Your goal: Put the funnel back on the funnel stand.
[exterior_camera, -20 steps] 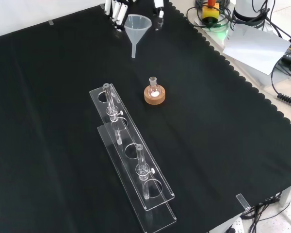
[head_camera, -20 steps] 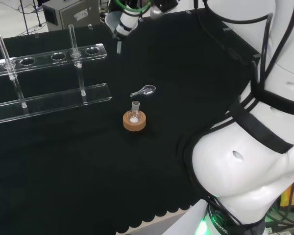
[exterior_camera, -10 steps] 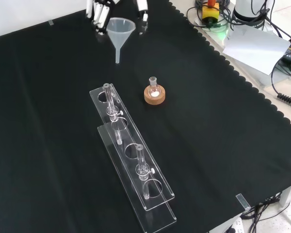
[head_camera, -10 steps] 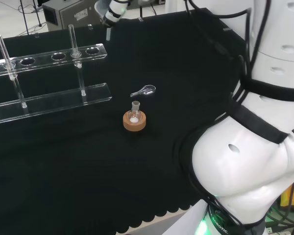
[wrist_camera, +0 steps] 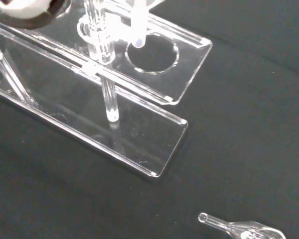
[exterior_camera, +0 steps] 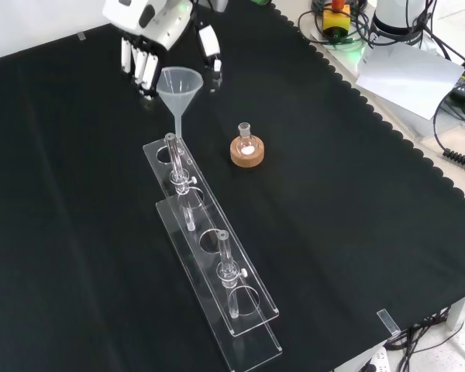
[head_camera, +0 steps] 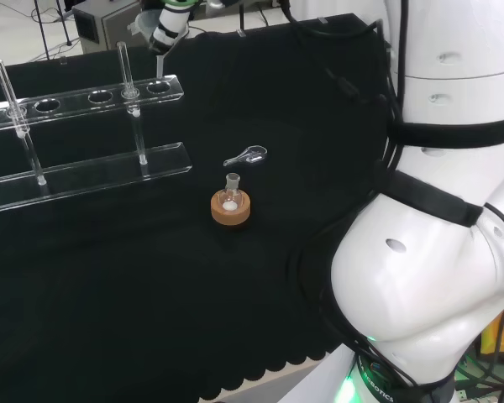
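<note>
In the front view, the hand (exterior_camera: 151,31) grips the funnel (exterior_camera: 178,87) by its rim, fingers curled round it, stem hanging just above the far end hole of the funnel stand (exterior_camera: 211,256). Right of these, a small flask on a cork ring (exterior_camera: 247,151) stands apart. I judge the stem should be centred over that hole, kept upright, then lowered straight.

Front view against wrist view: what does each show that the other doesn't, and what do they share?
Front view alone: the hand holding the funnel by its rim, the whole cone above the stand's near-hand end, and the small flask on its cork ring. Wrist view alone: the funnel's stem tip hanging just over the end hole, and a small clear glass piece lying on the cloth. Both: the clear funnel stand and the black cloth.
</note>
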Controlling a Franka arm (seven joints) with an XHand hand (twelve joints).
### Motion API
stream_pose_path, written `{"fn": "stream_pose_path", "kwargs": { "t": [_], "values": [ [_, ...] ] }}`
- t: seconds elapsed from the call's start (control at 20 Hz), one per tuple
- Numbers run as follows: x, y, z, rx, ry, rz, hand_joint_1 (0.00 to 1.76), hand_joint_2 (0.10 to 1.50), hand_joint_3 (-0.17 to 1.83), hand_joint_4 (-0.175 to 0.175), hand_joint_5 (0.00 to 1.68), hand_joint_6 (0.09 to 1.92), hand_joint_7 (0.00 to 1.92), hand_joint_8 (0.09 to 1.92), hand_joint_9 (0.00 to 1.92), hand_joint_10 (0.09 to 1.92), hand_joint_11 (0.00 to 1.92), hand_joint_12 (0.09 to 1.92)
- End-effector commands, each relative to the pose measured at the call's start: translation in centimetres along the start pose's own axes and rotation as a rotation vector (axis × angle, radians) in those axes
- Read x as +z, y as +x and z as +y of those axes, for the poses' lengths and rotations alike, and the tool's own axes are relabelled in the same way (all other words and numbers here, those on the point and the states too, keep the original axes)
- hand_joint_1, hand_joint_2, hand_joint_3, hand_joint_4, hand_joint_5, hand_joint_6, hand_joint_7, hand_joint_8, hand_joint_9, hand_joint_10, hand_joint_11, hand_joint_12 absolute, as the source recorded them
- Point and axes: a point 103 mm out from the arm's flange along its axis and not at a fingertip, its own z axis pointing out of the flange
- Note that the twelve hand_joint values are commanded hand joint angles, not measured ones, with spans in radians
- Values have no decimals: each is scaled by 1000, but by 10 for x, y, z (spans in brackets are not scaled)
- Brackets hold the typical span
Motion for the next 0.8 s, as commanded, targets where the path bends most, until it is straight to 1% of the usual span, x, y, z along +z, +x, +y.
{"fn": "stream_pose_path", "kwargs": {
  "t": [0.05,0.35,0.65,0.8],
  "values": [
    [10,9,15,-18,28,-2,784,657,598,-16,770,767,682,616,1163,337,775,1178],
    [14,5,19,-11,31,2,784,657,599,-15,772,769,679,617,1158,338,775,1178],
    [17,-2,27,-3,55,6,785,656,600,-15,773,772,677,620,1153,342,774,1179],
    [20,-7,31,-3,47,5,785,656,600,-15,773,773,675,621,1151,343,774,1179]
  ]
}}
